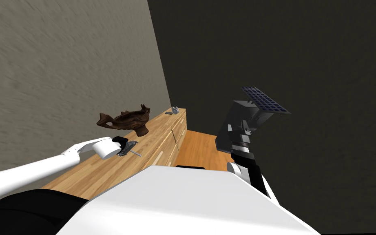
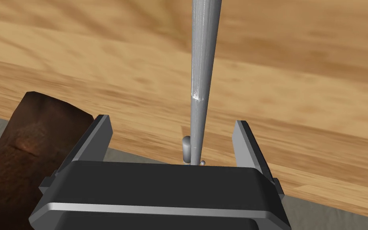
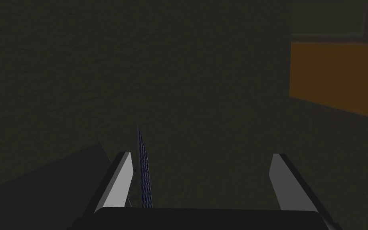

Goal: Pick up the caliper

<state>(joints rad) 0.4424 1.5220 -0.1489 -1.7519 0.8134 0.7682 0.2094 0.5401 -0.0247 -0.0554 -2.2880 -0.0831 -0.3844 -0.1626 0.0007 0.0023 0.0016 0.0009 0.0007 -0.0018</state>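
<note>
Where wrist sees, pincer (image 2: 171, 119) seemingly straddles caliper (image 2: 201, 60)

A dark brown carved piece (image 1: 128, 119) stands on the wooden dresser (image 1: 101, 173).

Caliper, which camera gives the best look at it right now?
Left wrist view: the caliper runs close up, a thin grey bar inside the open left end effector. The head view shows it small on the wooden dresser.

The dresser (image 1: 101, 171) top shows pale, streaky wood grain, and on it the caliper (image 2: 198, 80) gleams silver-grey next to a dark reddish-brown carving (image 1: 126, 119). Beside the dresser the floor (image 1: 197, 149) glows orange, with a dark blue grid (image 1: 264, 100) near the right gripper.
</note>
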